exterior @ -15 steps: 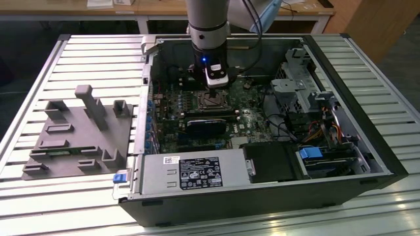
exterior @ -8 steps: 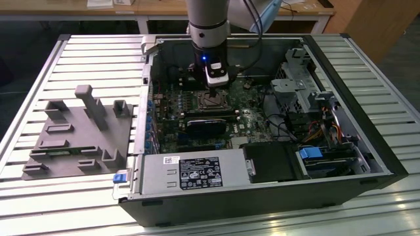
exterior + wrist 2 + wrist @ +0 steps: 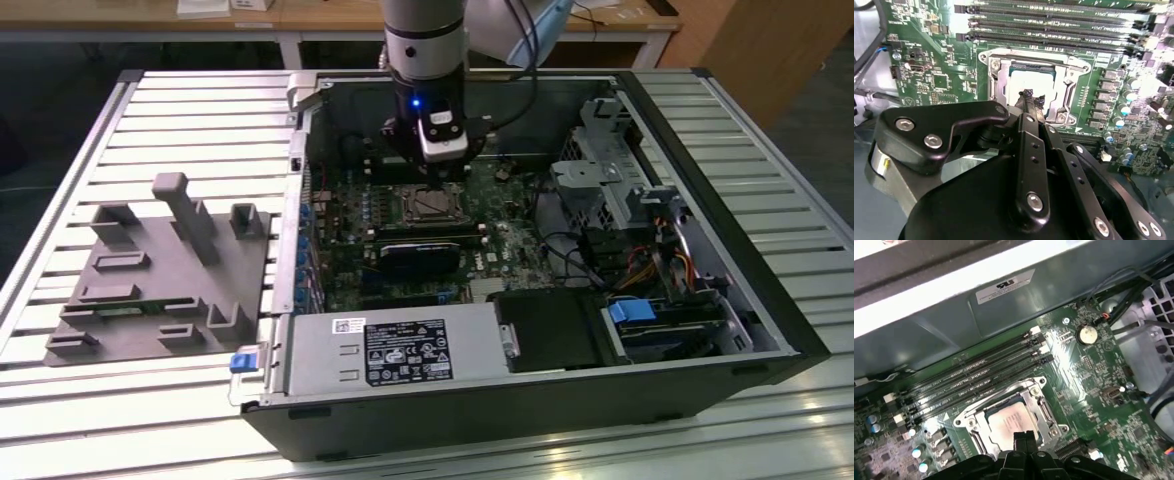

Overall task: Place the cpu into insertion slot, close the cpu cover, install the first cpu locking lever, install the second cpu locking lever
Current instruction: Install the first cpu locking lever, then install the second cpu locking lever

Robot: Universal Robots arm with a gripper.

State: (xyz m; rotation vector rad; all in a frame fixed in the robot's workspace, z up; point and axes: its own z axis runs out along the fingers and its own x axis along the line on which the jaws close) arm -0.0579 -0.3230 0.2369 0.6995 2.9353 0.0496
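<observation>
The cpu lies flat in the insertion slot on the green motherboard, its dull grey top showing in both wrist views. The silvery cpu cover lies down around it, framing the chip through its window. My gripper hangs just above the cpu, shut, its black fingertips pressed together with nothing between them. In the exterior view the gripper stands upright over the socket inside the open computer case.
Long black memory slots run beside the socket. A black card and the grey power supply lie nearer the case's front. A drive cage and cables fill the exterior view's right. A grey fixture sits outside the case.
</observation>
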